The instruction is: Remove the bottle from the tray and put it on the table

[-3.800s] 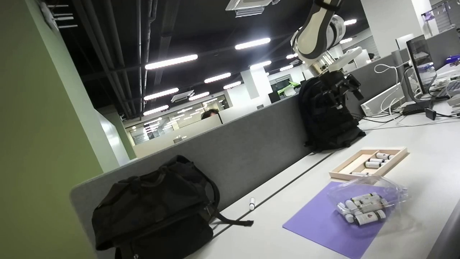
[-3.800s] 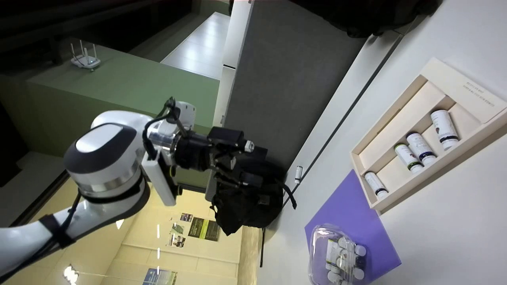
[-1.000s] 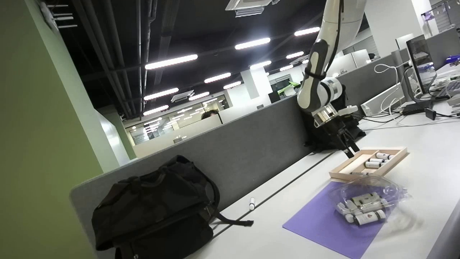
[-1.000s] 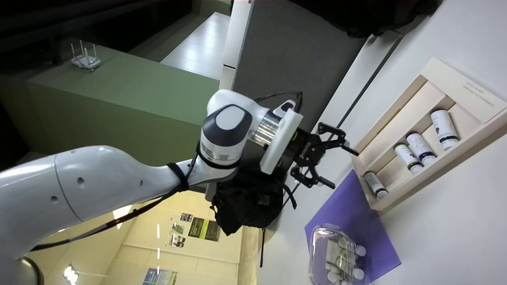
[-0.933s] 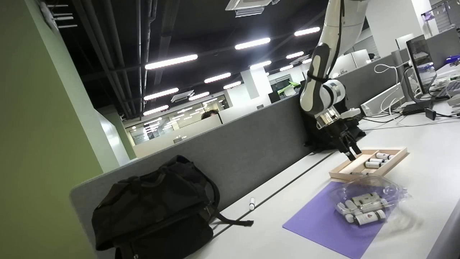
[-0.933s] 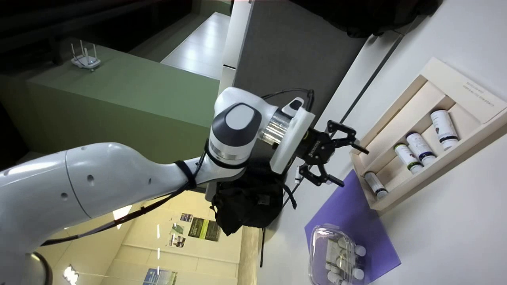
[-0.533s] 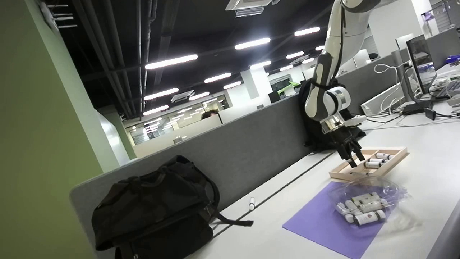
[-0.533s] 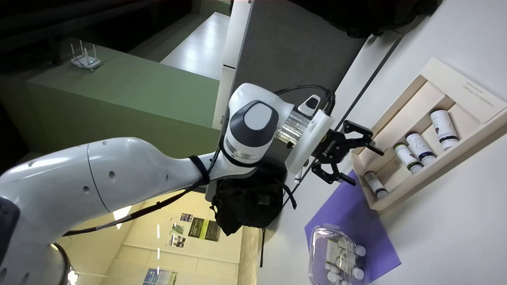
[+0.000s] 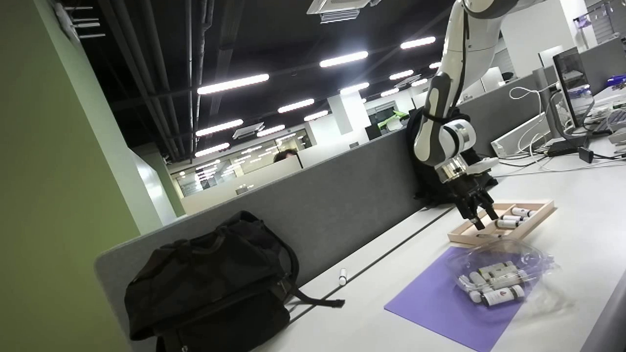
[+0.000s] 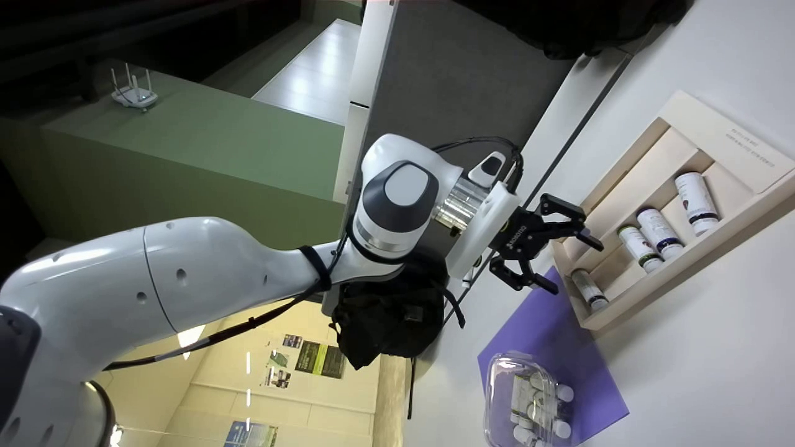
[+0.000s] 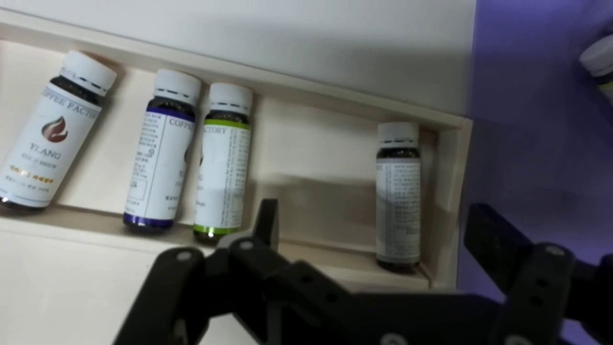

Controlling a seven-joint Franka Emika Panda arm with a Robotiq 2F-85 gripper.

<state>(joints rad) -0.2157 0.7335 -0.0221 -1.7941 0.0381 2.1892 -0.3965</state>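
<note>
The light-wood tray (image 9: pixel 468 240) lies on the pale table (image 10: pixel 714 335) and also shows in the wrist view (image 11: pixel 446 191). A white-labelled bottle with a white cap (image 11: pixel 398 206) lies alone at the tray's end by the purple mat; it also shows in an exterior view (image 10: pixel 589 288). Three more bottles lie in the same compartment: one blue-banded (image 11: pixel 160 163), one green-banded (image 11: pixel 222 167), one marked Ylang (image 11: pixel 48 139). My gripper (image 10: pixel 576 267) is open and empty above that end of the tray. In the wrist view its fingers (image 11: pixel 267 223) stand wide on both sides of the lone bottle, not touching it.
A clear plastic container (image 10: pixel 518 397) with several bottles stands on the purple mat (image 9: pixel 430 303) beside the tray. A small bottle (image 9: pixel 343 277) lies near the table's seam. A grey partition (image 9: pixel 342 190) with black backpacks (image 9: pixel 210 283) runs along the table's edge.
The arm has come down from high by the partition to above the tray's end, its gripper open. Over the last half second it has barely moved. The bottles and tray have not moved.
</note>
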